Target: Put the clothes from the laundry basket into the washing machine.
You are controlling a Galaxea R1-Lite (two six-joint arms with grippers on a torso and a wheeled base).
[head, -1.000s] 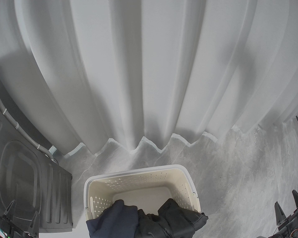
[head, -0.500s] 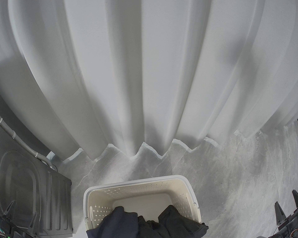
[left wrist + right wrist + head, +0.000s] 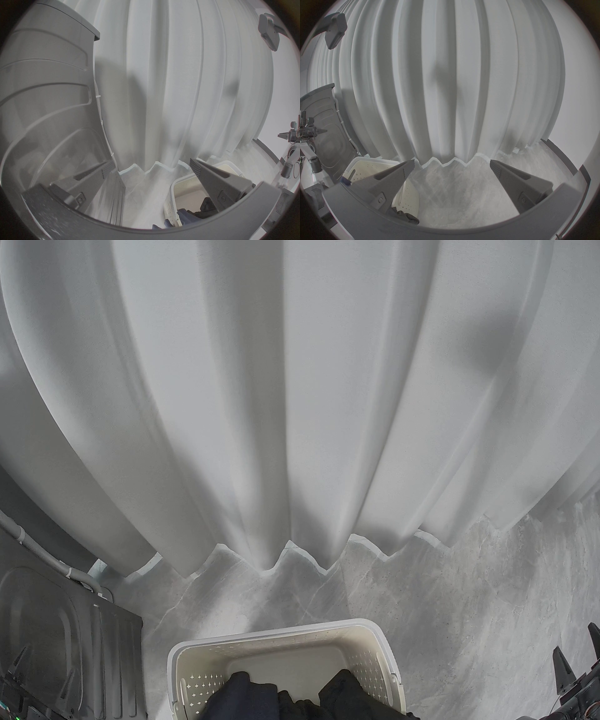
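A cream laundry basket (image 3: 275, 635) stands on the floor at the bottom middle of the head view. In it lie a navy garment (image 3: 240, 699) and a black garment (image 3: 350, 696). The grey washing machine (image 3: 56, 640) is at the lower left, its back panel toward me. My left gripper (image 3: 150, 162) is open and holds nothing, hovering between the washing machine (image 3: 47, 93) and the basket (image 3: 184, 187). My right gripper (image 3: 451, 162) is open with nothing in it, above the floor to the right of the basket (image 3: 368, 165).
A white pleated curtain (image 3: 300, 396) hangs behind the basket and reaches the grey marbled floor (image 3: 487, 602). A grey hose (image 3: 50, 559) runs along the washing machine's back. Open floor lies to the right of the basket.
The whole head picture has shifted, so the camera has moved: basket and washing machine sit lower in it now. Both grippers hold the same places and stay open.
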